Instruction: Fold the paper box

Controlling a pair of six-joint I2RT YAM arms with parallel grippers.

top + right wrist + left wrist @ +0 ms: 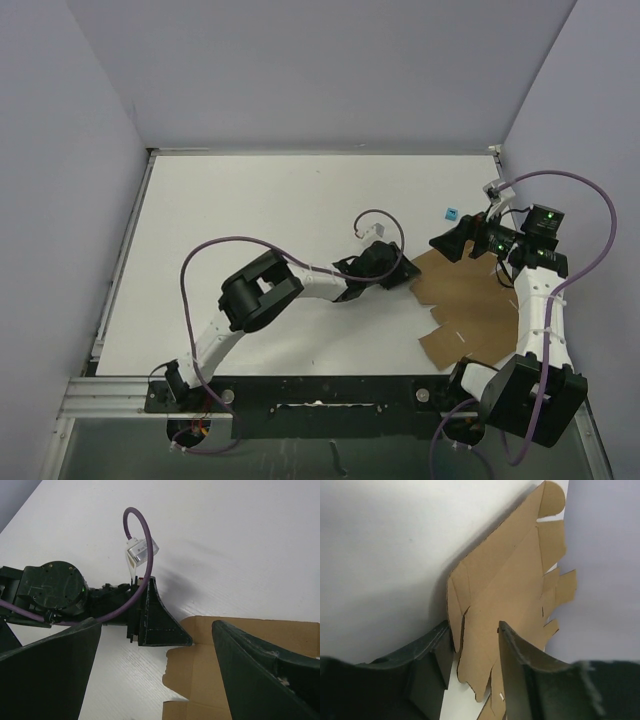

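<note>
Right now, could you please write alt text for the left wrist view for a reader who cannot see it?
A flat brown die-cut paper box with flaps lies on the white table, stretching toward the upper right. The left gripper has its dark fingers apart on either side of the near end, where a narrow side strip looks bent up.

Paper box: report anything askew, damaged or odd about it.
The box lies flat and unfolded, skewed to the table edges. One edge flap curls up off the surface between the fingers of the closing left gripper. No tears show.
</note>
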